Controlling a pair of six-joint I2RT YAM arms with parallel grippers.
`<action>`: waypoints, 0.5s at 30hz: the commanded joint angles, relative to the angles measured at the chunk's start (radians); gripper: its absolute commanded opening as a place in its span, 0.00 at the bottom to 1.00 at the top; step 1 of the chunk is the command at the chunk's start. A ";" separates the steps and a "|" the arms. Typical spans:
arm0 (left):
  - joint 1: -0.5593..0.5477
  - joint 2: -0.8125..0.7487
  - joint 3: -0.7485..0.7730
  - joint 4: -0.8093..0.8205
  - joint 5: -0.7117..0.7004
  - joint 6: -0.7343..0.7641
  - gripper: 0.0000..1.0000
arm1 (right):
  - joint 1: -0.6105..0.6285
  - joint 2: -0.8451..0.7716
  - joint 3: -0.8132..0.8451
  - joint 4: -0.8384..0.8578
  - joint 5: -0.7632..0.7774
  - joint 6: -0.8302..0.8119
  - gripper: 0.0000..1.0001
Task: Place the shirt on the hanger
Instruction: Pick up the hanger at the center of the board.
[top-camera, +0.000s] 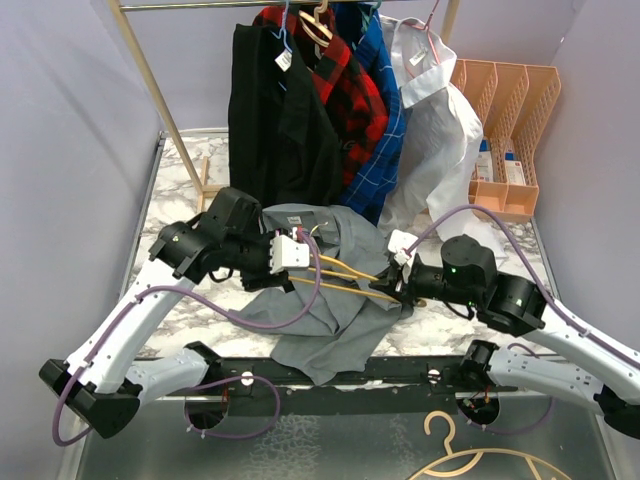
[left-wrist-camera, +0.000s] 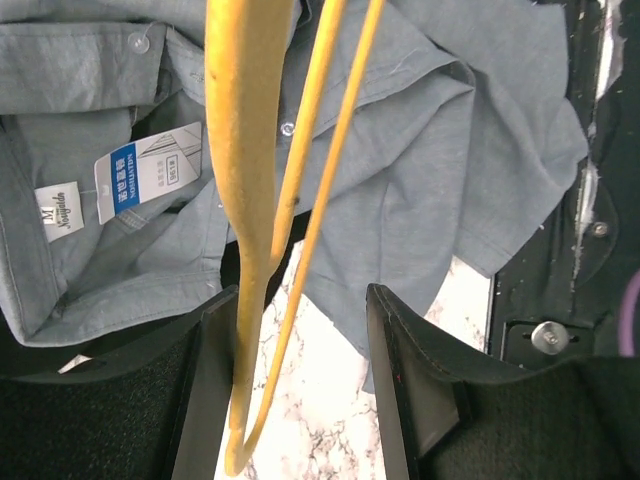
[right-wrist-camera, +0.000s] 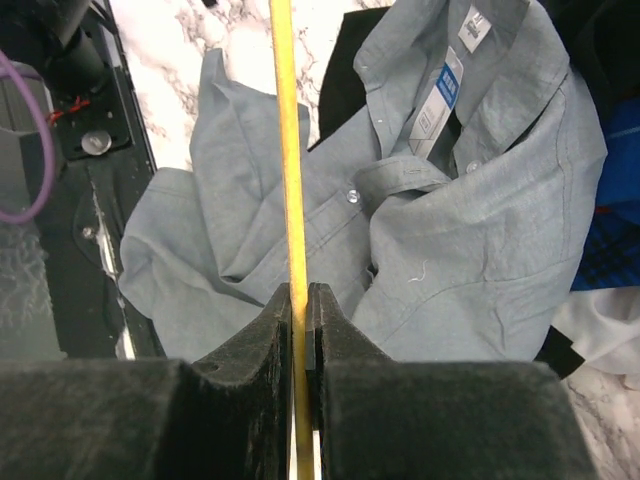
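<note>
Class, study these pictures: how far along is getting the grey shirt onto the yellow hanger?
Done: the hanger is held, the right hand shut on its bar. In hand: the left hand, open, straddles its other end above the shirt. Left: the shirt lies crumpled on the table, neither shoulder on the hanger.

The shirt (top-camera: 330, 330) lies crumpled on the marble table (top-camera: 185, 195) (part of it draped over the near edge). Over it, the hanger (top-camera: 345, 272) spans from the left gripper (top-camera: 297, 250) to the right gripper (top-camera: 392, 285).
</note>
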 joint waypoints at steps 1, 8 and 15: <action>-0.001 -0.013 -0.054 0.061 -0.077 0.029 0.54 | -0.005 -0.040 -0.025 0.129 -0.017 0.077 0.01; 0.001 0.027 -0.072 0.184 -0.043 -0.012 0.00 | -0.006 -0.001 -0.033 0.149 -0.090 0.060 0.01; 0.052 0.063 -0.005 0.166 -0.004 0.044 0.00 | -0.005 0.007 -0.070 0.189 -0.156 0.016 0.21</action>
